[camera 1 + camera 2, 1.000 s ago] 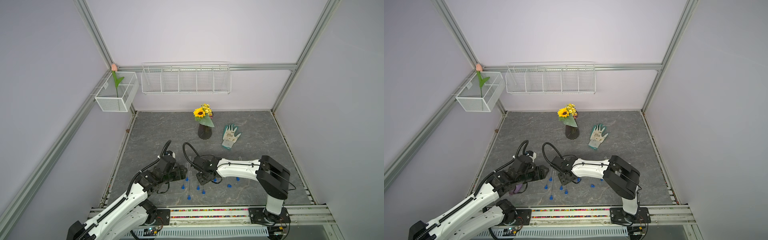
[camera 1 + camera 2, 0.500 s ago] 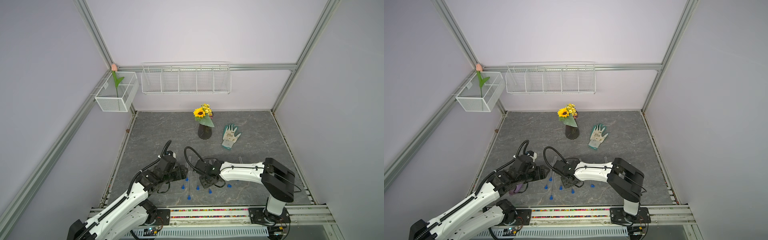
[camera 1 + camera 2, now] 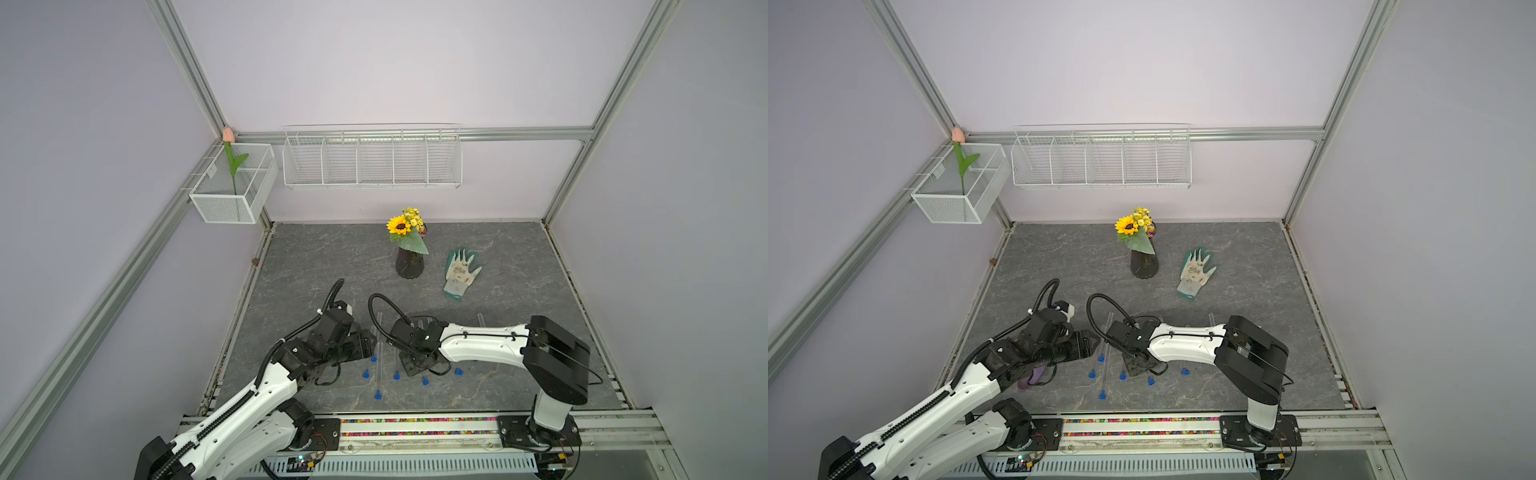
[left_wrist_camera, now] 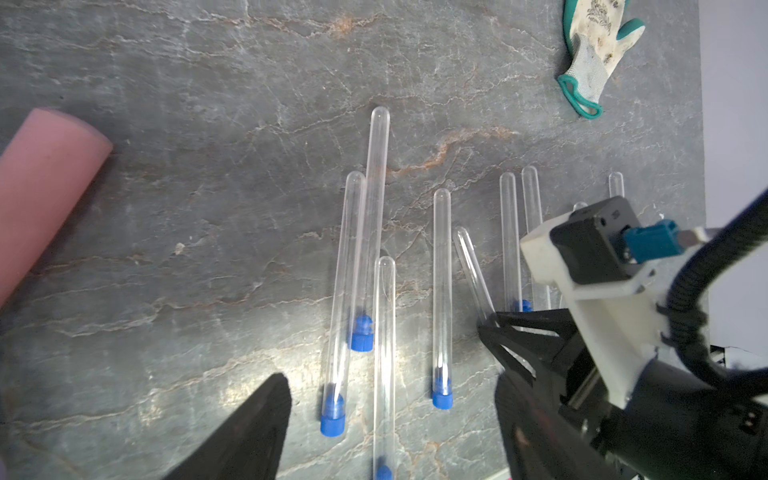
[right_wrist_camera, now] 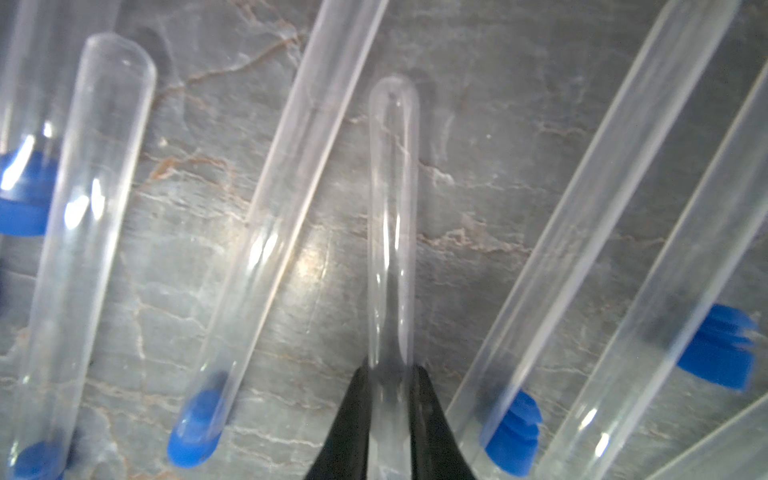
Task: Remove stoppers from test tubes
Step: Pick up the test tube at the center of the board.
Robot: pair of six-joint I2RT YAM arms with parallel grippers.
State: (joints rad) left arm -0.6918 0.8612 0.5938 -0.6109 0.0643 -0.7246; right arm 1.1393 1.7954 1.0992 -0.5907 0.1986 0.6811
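R gripper (image 5: 390,374) is clamped on one tube (image 5: 392,208), jaws pinching the shaft. Its stopper end is hidden under the jaws, so can't tell how much blue sticks out, nor if it's off the table yet. L gripper (image 4: 392,399) hangs just beside, jaws wide apart, nothing in them, over the tubes on its own side.

Step, as I read it: tube pinched, lift & hand-over not yet done. To do it well:
- Lift straight up first. Neighbours lie close on both sides & would prob. roll if nudged.
- The shaft looks slick & round, so pinch it centred or it may swivel.
- Present the blue end to L & let L bite the wide head only.
- Pull along the tube's axis, maybe w/ a small twist.
- No harder squeeze than needed. The thin wall could crack.

Look: the stoppers (image 4: 441,397) are small, bright blue ribbed plugs w/ a wider head, sitting at the near ends. The tubes (image 3: 379,365) are long, thin, clear & round-tipped. They lie flat on the table (image 3: 519,257) in a loose fan pointing away from the base, some touching. Most seem stoppered. One or two blue bits by R may be loose, too blurred to say. Farther back are a glove (image 3: 460,274) & a vase (image 3: 409,264), well apart from the work.
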